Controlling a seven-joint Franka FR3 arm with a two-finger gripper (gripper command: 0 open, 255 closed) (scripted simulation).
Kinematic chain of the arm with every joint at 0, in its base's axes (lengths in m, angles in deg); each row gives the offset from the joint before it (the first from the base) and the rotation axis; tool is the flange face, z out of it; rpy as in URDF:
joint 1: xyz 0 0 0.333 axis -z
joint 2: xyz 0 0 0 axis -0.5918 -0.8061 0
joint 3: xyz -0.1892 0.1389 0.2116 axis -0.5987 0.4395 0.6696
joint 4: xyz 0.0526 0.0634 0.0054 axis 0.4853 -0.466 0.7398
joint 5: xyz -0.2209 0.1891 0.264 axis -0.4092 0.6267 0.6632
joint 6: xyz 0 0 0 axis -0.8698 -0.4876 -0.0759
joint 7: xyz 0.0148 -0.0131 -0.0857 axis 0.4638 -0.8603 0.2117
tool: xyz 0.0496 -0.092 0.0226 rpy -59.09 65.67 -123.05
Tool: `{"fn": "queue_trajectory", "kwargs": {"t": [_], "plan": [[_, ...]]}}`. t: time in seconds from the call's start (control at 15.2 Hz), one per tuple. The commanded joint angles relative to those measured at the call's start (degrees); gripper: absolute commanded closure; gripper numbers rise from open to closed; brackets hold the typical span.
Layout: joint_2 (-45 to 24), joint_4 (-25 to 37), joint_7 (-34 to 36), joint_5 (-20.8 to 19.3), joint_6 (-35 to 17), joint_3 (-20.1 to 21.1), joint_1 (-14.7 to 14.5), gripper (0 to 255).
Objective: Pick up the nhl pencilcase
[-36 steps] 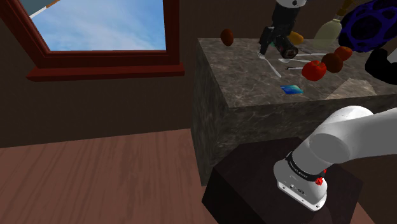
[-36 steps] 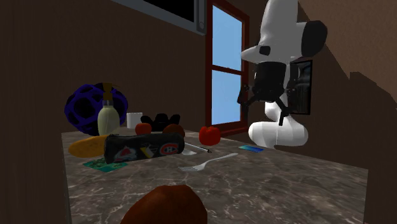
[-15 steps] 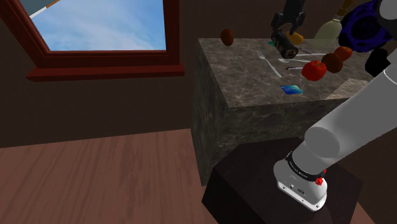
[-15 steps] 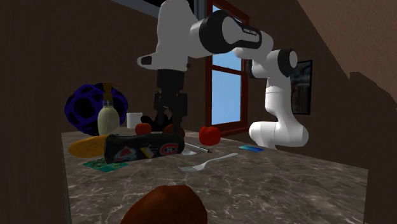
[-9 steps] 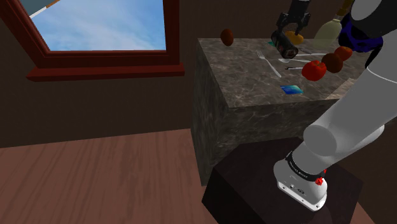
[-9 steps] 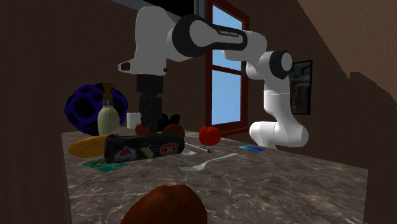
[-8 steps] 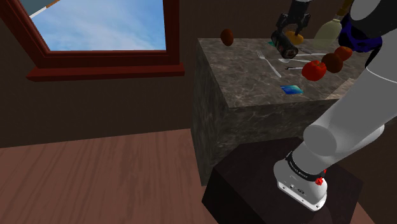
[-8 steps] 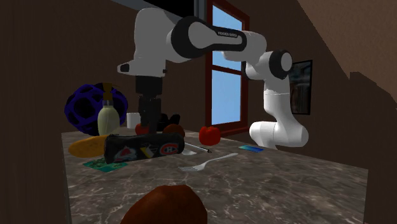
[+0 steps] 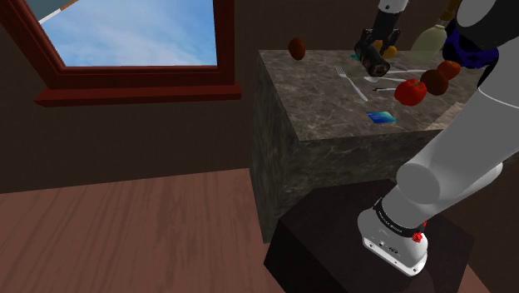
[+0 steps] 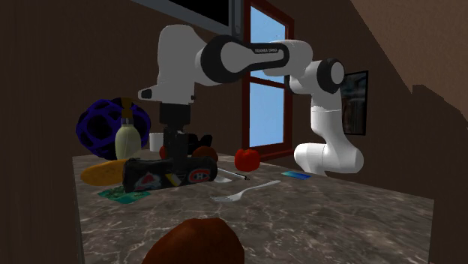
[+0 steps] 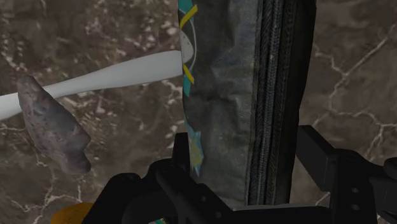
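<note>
The shoulder camera sits beside and a bit behind the stand (image 9: 333, 241). It looks down at the counter (image 9: 324, 108), far off at its upper right. The second camera sits low by the counter's far edge, I think, and looks back across the top at the arm (image 10: 240, 56) and window (image 10: 262, 112). The wrist camera looks down from very close. All three see the counter top and the pencil case (image 11: 235, 95).
</note>
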Motion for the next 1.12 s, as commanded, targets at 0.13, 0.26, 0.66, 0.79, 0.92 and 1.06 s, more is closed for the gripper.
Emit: {"fn": "queue_trajectory", "kwargs": {"t": [0.13,0.26,0.66,0.79,0.92,1.06], "plan": [[-0.07,-0.07,-0.03,0.01,-0.12,-0.02,0.03,255],[-0.07,-0.05,-0.02,0.01,-0.11,-0.02,0.02,255],[0.13,1.29,-0.04,-0.05,1.42,-0.02,-0.01,255],[0.09,2.88,-0.14,-0.02,2.96,-0.03,0.02,255],[0.01,4.51,-0.26,0.03,4.52,-0.06,0.05,255],[-0.13,6.23,-0.40,0.10,6.10,-0.08,0.10,255]]}}
